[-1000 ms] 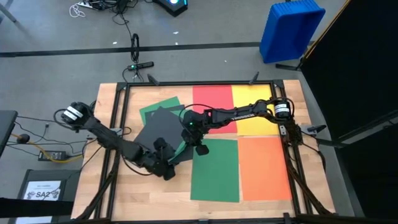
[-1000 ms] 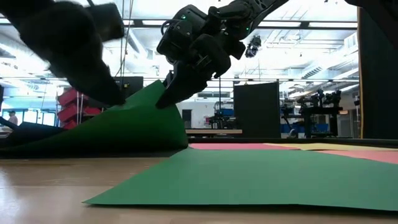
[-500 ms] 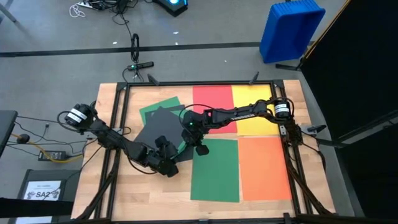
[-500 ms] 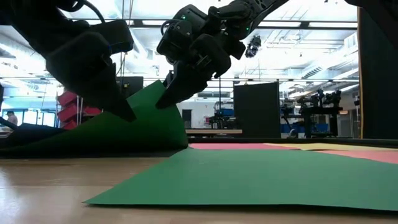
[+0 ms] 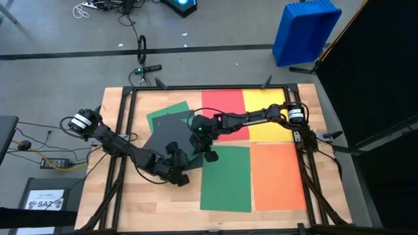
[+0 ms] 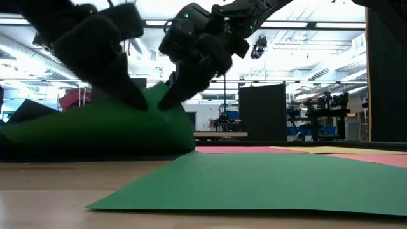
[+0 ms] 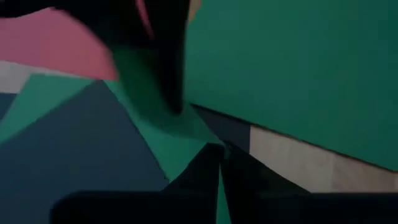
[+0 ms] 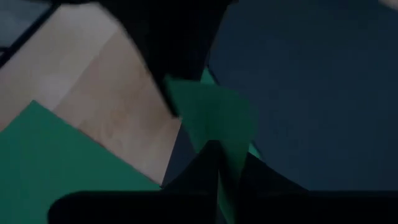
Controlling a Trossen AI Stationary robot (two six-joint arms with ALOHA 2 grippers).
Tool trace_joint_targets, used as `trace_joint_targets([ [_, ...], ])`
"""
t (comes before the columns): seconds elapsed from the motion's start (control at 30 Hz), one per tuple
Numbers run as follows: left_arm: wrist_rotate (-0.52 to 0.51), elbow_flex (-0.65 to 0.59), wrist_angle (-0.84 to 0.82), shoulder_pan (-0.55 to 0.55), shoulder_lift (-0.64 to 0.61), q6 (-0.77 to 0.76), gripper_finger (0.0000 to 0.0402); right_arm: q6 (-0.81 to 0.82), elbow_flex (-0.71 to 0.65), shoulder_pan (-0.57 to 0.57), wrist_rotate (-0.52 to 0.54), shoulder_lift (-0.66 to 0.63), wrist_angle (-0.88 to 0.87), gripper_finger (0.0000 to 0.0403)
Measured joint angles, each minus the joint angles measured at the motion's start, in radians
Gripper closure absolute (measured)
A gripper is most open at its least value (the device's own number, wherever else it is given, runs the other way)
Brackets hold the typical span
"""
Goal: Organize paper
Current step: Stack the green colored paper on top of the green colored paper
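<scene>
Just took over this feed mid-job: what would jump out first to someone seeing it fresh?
Both arms meet at the table's middle over a lifted green sheet, which lies under a dark grey sheet. The left gripper and right gripper are each shut on an edge of it. To the right, red, yellow, green and orange sheets lie flat in a neat grid.

7 paper sheets [image 5: 225,177] (2 green), 2 arms [image 5: 248,119]
</scene>
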Motion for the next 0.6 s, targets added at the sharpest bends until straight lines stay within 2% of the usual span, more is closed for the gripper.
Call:
trace_joint_targets([
  [0.17, -0.010, 0.095, -0.208, 0.000, -0.001, -0.003, 0.0402, -0.015, 0.100, -0.003, 0.009, 0.000, -0.070, 0.0403],
  [0.4, -0.036, 0.253, -0.586, -0.002, -0.001, -0.089, 0.0401, -0.091, 0.268, -0.013, 0.090, 0.000, -0.259, 0.0403],
  [0.6, -0.062, 0.323, -0.681, -0.002, -0.034, -0.102, 0.0401, -0.129, 0.422, -0.035, 0.209, 0.000, -0.460, 0.0403],
])
